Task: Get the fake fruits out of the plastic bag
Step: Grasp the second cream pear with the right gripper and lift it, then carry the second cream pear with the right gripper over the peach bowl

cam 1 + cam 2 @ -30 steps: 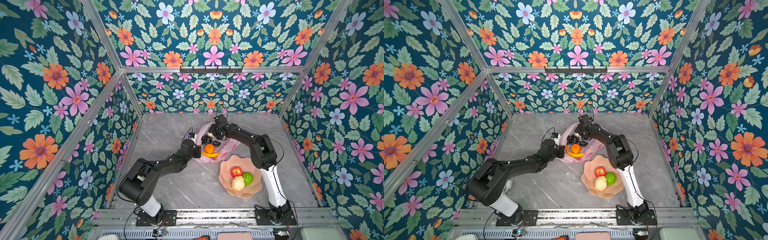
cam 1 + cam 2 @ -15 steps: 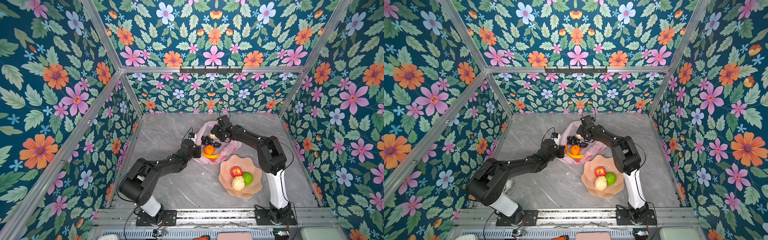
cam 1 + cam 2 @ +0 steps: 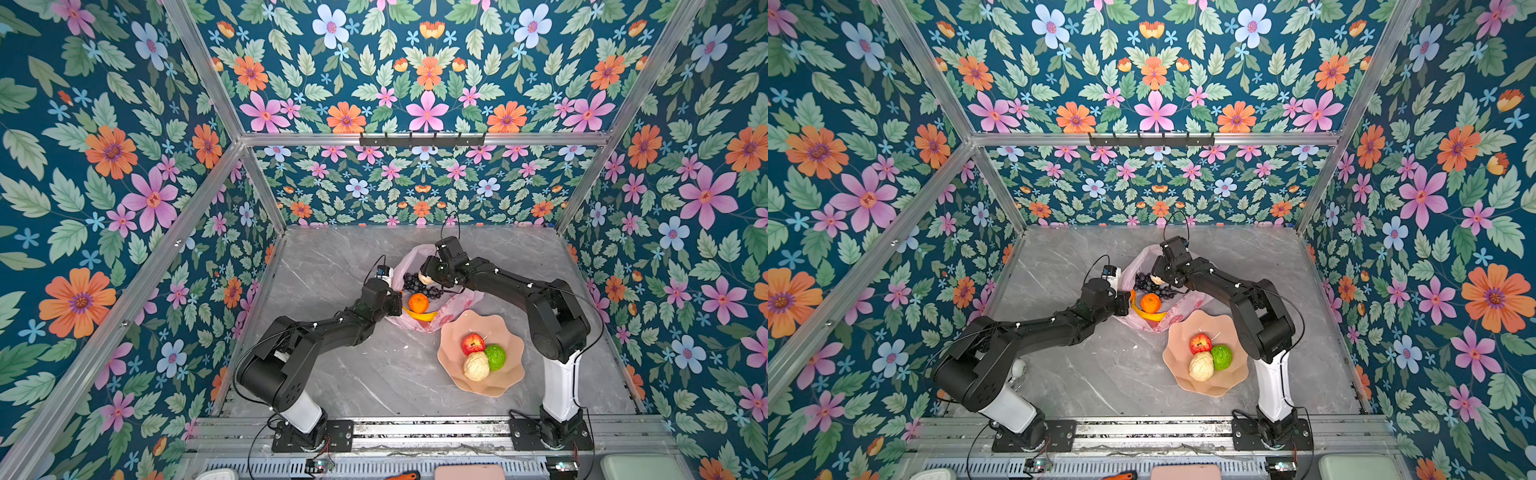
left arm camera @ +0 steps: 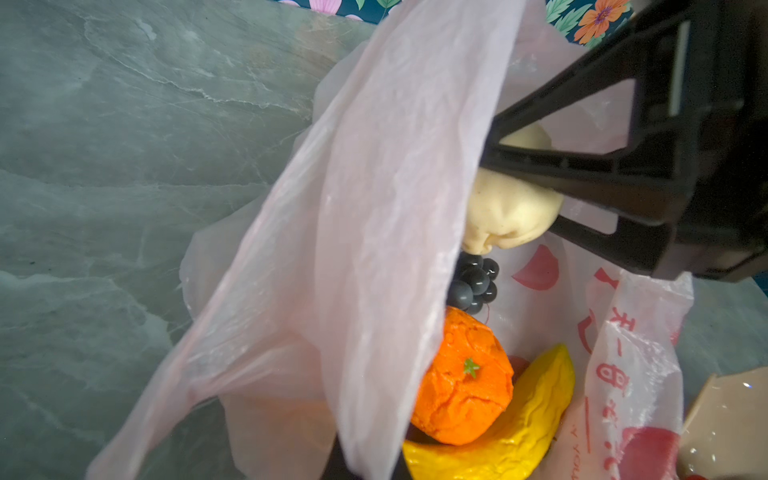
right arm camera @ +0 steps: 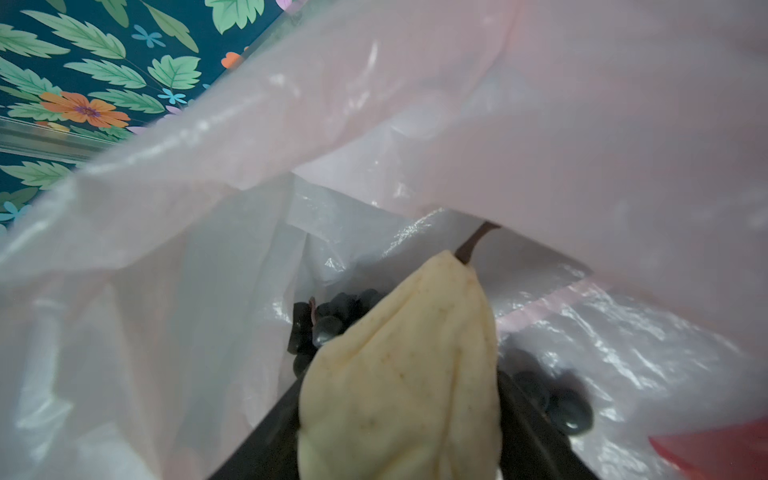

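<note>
We see the left gripper [image 3: 397, 301] clenched on the plastic bag [image 3: 457, 305] rim's left edge. The right gripper [image 4: 519, 195] grasps the cream pear [image 4: 511, 216] inside the mouth, above the grapes [image 4: 473, 282].

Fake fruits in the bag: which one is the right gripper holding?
The cream-beige pear-shaped piece, pinched in the right gripper. The grape bunch, orange and banana lie loose in the plastic bag.

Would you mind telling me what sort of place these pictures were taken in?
Most likely a staged robot test booth, not a home: two black arms bolted to a metal rail, floral-printed walls on an aluminium frame, and a grey marble-look tabletop holding glossy plastic fruits.
</note>
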Robot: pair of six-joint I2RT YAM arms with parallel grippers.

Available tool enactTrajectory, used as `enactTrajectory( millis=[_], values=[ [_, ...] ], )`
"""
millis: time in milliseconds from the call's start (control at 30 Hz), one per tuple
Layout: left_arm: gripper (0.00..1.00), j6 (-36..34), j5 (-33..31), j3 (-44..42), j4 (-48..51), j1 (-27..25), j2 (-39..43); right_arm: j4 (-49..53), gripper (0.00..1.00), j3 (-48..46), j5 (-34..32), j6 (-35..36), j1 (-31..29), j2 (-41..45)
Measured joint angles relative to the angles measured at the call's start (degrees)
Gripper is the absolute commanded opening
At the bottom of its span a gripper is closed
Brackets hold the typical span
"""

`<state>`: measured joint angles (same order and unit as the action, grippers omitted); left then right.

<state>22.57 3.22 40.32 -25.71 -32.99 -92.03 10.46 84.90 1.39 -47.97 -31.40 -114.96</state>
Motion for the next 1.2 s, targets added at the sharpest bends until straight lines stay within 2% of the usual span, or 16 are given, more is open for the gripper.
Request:
enactTrajectory(
  millis=[233,567,733,900,1200],
  values=[
    [0.0,0.0,-0.2,0.0,0.0,0.0,0.0,-1.33,0.64,-4.48,1.57,0.76,-1.49,4.31],
    [0.0,-0.02,-0.22,0.0,0.02,0.0,0.0,-1.22,0.63,-15.39,-0.42,6.05,-6.38,19.08],
    [0.0,-0.07,-0.22,0.0,0.02,0.0,0.0,0.02,0.63,-20.79,-6.03,9.27,-9.46,26.67],
    [0.0,-0.15,-0.33,-0.15,0.0,0.0,0.15,2.58,0.63,-24.48,-12.61,11.67,-15.74,33.05],
    [0.0,-0.15,-0.87,-0.81,-0.02,0.0,0.94,5.75,0.63,-30.56,-24.83,15.32,-24.26,39.52]
  ],
)
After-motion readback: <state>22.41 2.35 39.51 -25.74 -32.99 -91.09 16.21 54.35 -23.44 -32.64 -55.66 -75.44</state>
